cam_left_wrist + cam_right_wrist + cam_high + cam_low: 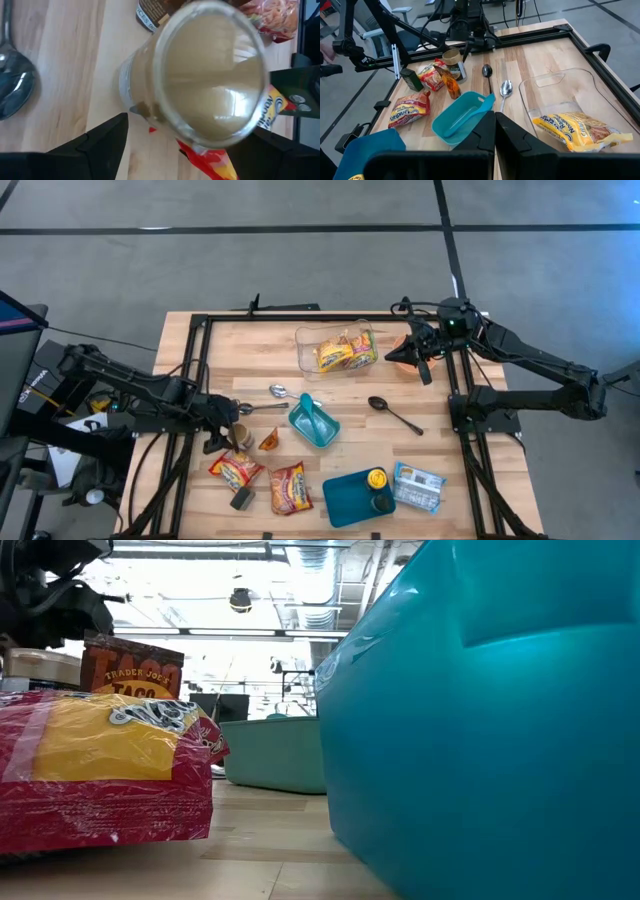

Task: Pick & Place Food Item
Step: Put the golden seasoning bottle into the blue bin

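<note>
We see the wooden table (240, 340) with a clear container (335, 348) near its far edge, a noodle packet (345, 355) lying inside. Our left gripper (228, 435) stands spread wide around a jar (200, 75) on the table's left side, fingers flanking it. Our right gripper (421, 352), clenched shut and empty, hovers just beside the container's right end.

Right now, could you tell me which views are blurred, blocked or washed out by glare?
Low view: the teal container fills the right side, close and soft, and the ceiling lights behind are blown out. Left wrist view: the jar is close and blurred, with glare on its glass rim. High view: evenly lit and sharp. Right wrist view: clear, with soft reflections on the clear tub.
</note>
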Robot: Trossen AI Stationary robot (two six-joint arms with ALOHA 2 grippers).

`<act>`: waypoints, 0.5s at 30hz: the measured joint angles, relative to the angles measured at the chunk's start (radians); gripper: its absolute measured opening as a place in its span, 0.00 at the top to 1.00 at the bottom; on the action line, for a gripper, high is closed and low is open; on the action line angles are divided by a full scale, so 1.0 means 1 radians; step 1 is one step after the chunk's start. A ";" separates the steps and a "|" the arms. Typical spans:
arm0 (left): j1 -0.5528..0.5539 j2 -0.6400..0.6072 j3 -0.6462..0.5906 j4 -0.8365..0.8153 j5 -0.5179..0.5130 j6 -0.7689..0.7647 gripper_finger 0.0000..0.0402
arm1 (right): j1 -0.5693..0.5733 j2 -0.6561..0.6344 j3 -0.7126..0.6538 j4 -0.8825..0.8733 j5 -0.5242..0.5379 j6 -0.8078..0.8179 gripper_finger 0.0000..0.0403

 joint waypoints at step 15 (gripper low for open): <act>-0.006 0.000 -0.075 0.237 -0.158 0.052 0.25 | 0.000 0.000 0.000 -0.001 0.000 -0.003 1.00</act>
